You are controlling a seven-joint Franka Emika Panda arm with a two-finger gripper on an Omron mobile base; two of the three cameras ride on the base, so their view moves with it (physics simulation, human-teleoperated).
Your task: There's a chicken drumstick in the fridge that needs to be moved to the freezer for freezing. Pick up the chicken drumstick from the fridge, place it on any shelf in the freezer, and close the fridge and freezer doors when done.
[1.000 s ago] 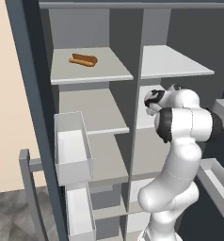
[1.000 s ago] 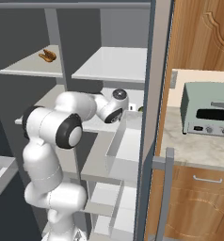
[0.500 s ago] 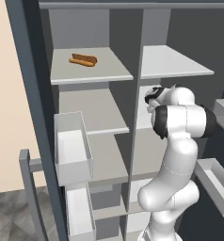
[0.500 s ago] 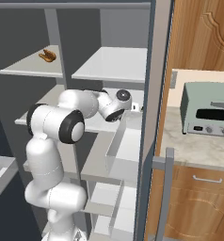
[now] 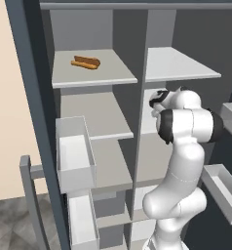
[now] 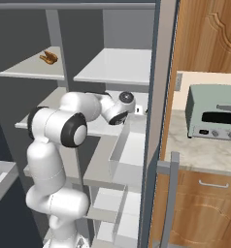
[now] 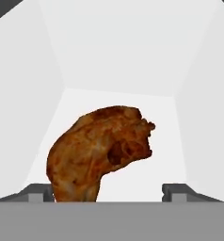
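Note:
The chicken drumstick (image 7: 102, 150), an orange-brown lumpy piece, lies in a light, walled bin of the fridge, the right compartment, close in front of the hand. My gripper (image 7: 109, 194) is open around its near end. The left fingertip (image 7: 38, 193) is right beside the meat, and the right fingertip (image 7: 180, 192) stands well clear of it. In the base views the gripper (image 5: 156, 100) (image 6: 139, 109) reaches into the fridge under its upper shelf (image 5: 181, 66). The freezer, the left compartment, has a shelf (image 5: 108, 73) at the same height. Both doors stand open.
A hot dog in a bun (image 5: 86, 62) (image 6: 48, 57) lies on the upper left shelf. Translucent door bins (image 5: 76, 151) (image 6: 132, 145) jut out on both sides of the arm. A toaster oven (image 6: 214, 114) stands on the counter (image 6: 200, 152) to the right.
The arm has stretched a little further into the right compartment, with the elbow drawn in closer behind the hand. The hot dog and the doors have not moved.

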